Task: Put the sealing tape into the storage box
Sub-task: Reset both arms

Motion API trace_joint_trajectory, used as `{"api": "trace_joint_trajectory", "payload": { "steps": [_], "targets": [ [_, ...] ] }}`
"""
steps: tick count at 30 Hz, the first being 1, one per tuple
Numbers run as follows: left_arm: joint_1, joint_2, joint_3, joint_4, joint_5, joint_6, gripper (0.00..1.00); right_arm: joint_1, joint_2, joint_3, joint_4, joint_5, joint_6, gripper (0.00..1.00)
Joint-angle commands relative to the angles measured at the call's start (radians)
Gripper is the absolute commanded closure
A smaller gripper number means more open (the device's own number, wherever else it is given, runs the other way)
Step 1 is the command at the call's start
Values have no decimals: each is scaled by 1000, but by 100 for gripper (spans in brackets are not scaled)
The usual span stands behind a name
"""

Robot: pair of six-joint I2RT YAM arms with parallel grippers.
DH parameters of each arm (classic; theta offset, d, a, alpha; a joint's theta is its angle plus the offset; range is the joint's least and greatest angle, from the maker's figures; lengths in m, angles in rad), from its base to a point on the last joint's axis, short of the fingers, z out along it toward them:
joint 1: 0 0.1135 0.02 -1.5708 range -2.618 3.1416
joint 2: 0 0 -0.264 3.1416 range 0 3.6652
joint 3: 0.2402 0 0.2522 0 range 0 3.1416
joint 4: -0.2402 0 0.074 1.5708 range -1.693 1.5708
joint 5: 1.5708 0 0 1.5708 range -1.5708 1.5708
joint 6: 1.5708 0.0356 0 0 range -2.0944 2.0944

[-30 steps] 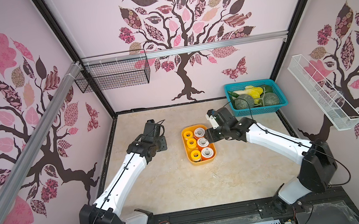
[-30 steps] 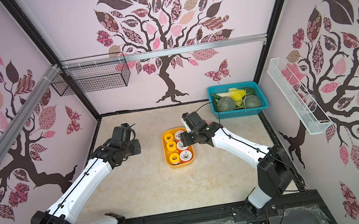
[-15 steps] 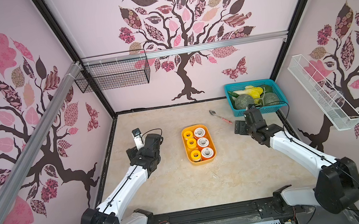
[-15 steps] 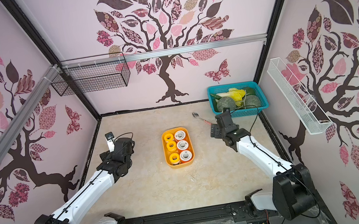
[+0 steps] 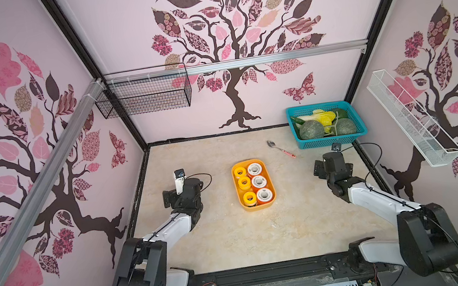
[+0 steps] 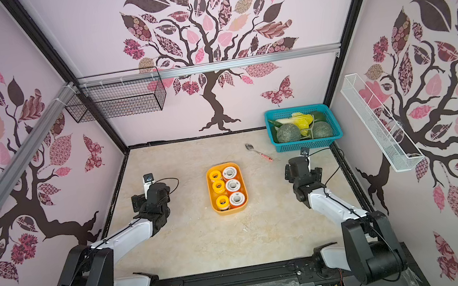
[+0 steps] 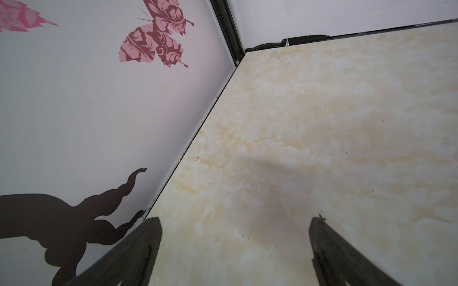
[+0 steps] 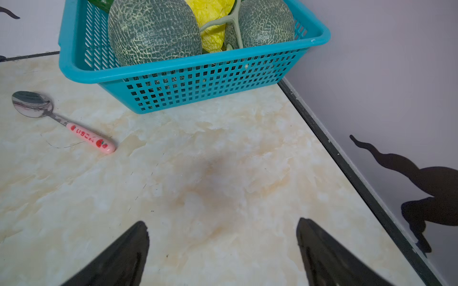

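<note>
The yellow-orange storage box (image 5: 258, 206) (image 6: 231, 210) stands mid-table in both top views. Inside it lie several rolls of sealing tape: yellow ones (image 5: 244, 182) (image 6: 218, 186) in one row, orange ones with white labelled faces (image 5: 258, 181) (image 6: 233, 185) in the other. My left gripper (image 5: 183, 191) (image 6: 153, 195) hovers well left of the box, near the left wall. In the left wrist view it (image 7: 235, 219) stands open over bare tabletop. My right gripper (image 5: 331, 165) (image 6: 301, 170) is well right of the box. The right wrist view shows it (image 8: 223, 221) open and empty.
A teal basket (image 5: 329, 142) (image 8: 173, 69) of melons and vegetables sits at the back right. A pink-handled spoon (image 5: 281, 149) (image 8: 62, 121) lies between it and the box. A black wire basket (image 5: 145, 94) and a white one (image 5: 410, 118) hang on the walls.
Both arms have drawn back from the box to the sides, the right one from right over it. Both grippers have opened wide.
</note>
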Motion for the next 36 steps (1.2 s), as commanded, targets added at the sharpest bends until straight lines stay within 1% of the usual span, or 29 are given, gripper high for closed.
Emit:
{"api": "trace_joint_trajectory", "payload": {
  "steps": [1,4,6,8,10,12,15,16,18,20,23,24,26,27,28,30,32,34,36],
  "targets": [
    [32,-16,-49,172,159,42,2,-8,29,-48,257,-31,-94,1],
    [43,-11,-125,328,231,82,2,-11,54,-94,364,-71,-110,1],
    [58,0,-176,452,283,83,2,-14,75,-107,413,-96,-120,1],
    [72,-3,-184,475,317,71,2,-19,95,-132,486,-117,-125,1],
    [105,2,-186,494,413,42,2,-25,113,-176,618,-148,-138,1],
    [127,21,-185,526,463,39,2,-29,147,-219,755,-163,-159,1],
    [137,45,-169,526,471,52,2,-36,179,-224,785,-187,-157,1],
    [141,55,-176,552,490,63,2,-37,190,-227,801,-193,-160,1],
    [163,106,-213,696,514,53,2,-39,215,-236,837,-201,-159,1],
    [197,150,-247,781,551,26,2,-39,244,-252,894,-212,-166,1],
    [213,250,-289,980,596,28,2,-40,290,-266,958,-221,-171,1],
    [214,248,-285,966,614,32,2,-39,311,-266,978,-224,-174,1],
    [213,220,-258,859,619,32,2,-39,344,-266,1025,-225,-181,1],
    [213,222,-241,837,608,27,2,-40,332,-258,985,-224,-176,1],
    [213,234,-219,823,571,18,2,-40,324,-248,955,-225,-173,1],
    [215,218,-166,684,522,-7,1,-44,333,-243,964,-228,-168,1],
    [218,216,-171,692,519,-12,1,-45,329,-241,949,-229,-168,1],
    [218,229,-181,738,520,-4,2,-47,331,-239,949,-229,-166,1],
    [219,221,-175,714,520,-9,2,-48,331,-238,951,-229,-166,1]
  ]
}}
